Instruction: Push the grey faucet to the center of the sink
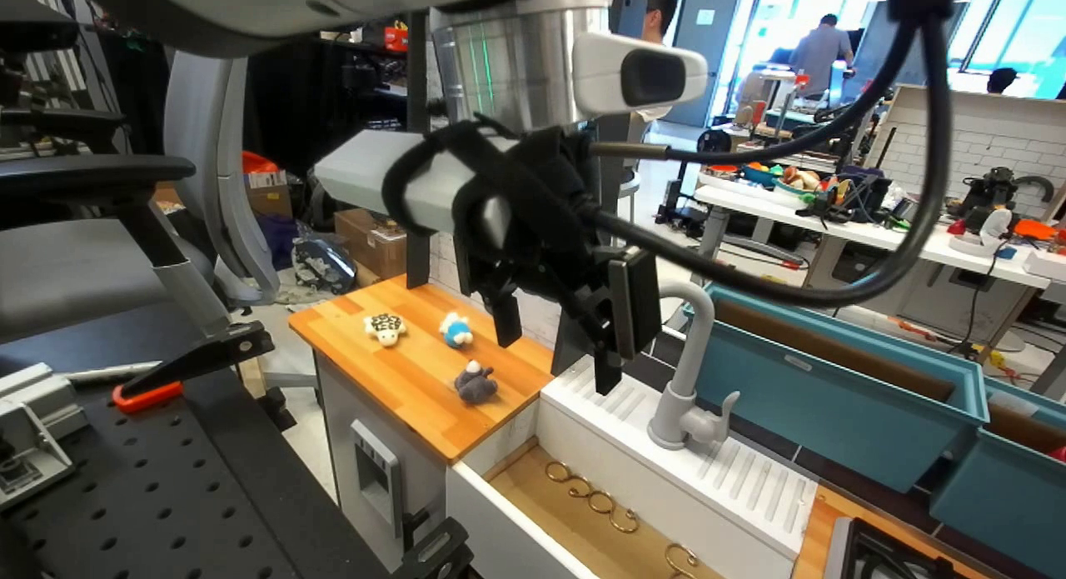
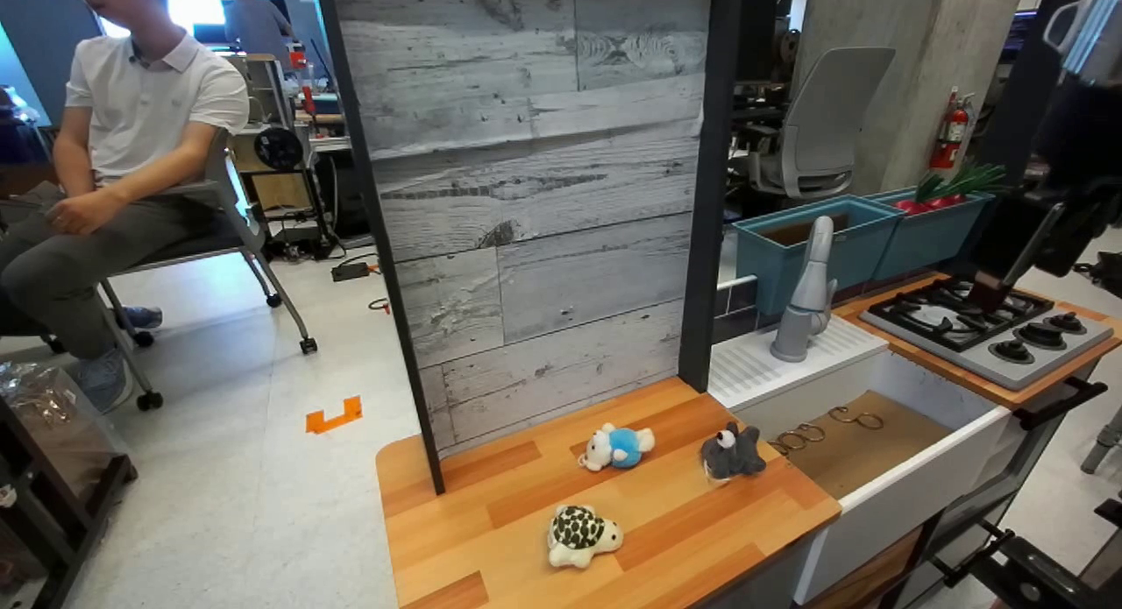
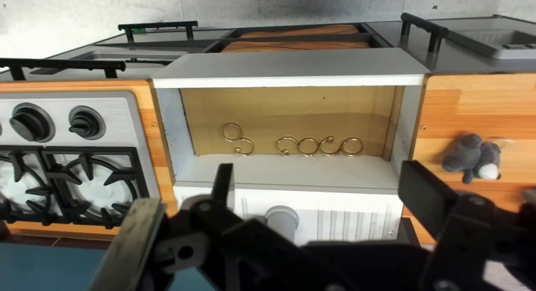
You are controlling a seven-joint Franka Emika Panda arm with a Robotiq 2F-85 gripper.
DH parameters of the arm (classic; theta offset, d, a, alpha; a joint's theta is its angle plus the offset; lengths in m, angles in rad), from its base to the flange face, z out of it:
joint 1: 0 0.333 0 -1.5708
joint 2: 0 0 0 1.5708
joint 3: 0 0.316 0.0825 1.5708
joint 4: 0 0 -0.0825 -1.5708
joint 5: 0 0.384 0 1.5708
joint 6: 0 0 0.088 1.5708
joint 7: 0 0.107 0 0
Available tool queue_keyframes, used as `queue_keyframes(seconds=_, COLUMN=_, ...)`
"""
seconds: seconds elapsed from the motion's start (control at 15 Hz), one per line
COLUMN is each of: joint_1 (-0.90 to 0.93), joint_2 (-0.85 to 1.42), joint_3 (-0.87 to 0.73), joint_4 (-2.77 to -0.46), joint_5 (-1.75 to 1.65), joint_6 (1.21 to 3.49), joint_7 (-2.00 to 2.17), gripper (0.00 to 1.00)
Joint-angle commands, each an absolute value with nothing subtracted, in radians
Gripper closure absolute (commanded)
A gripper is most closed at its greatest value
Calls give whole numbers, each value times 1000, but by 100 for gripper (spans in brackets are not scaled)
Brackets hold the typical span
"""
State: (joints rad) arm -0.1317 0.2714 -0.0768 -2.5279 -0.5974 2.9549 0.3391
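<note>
The grey faucet (image 1: 689, 366) stands on the white ribbed rim (image 1: 754, 487) of the sink. It also shows in an exterior view (image 2: 796, 329). Its arched end is partly hidden behind my gripper (image 1: 558, 358). The sink is a white-walled rectangular basin with a tan floor; its front wall (image 3: 289, 67) shows in the wrist view. My gripper is open and empty, above the counter. In the wrist view its fingers (image 3: 316, 182) are wide apart, and the faucet base (image 3: 281, 220) shows between them, with its neck hidden. In an exterior view the dark gripper (image 2: 990, 289) appears apart from the faucet.
A turtle toy (image 1: 386, 329), a blue-and-white toy (image 1: 455, 331) and a grey toy (image 1: 476, 385) lie on the wooden counter (image 1: 416, 404). Gold hooks (image 3: 241, 138) lie in the basin. Teal planters (image 1: 833, 396) stand behind the rim. A stove (image 2: 951, 324) adjoins the sink.
</note>
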Motion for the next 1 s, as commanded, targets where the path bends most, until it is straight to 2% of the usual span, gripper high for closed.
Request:
queue_keyframes(seconds=0.0, joint_1=-100, joint_2=380, joint_3=-75, joint_4=-2459, joint_5=-570, joint_6=3069, joint_7=446, gripper=0)
queue_keyframes(seconds=0.27, joint_1=-46, joint_2=481, joint_3=-109, joint_4=-2385, joint_5=-530, joint_6=3220, joint_7=609, gripper=0)
queue_keyframes(seconds=0.53, joint_1=94, joint_2=585, joint_3=-237, joint_4=-2284, joint_5=-464, joint_6=3327, joint_7=713, gripper=0)
queue_keyframes(seconds=0.93, joint_1=258, joint_2=731, joint_3=-362, joint_4=-2171, joint_5=-294, joint_6=3368, joint_7=819, gripper=0)
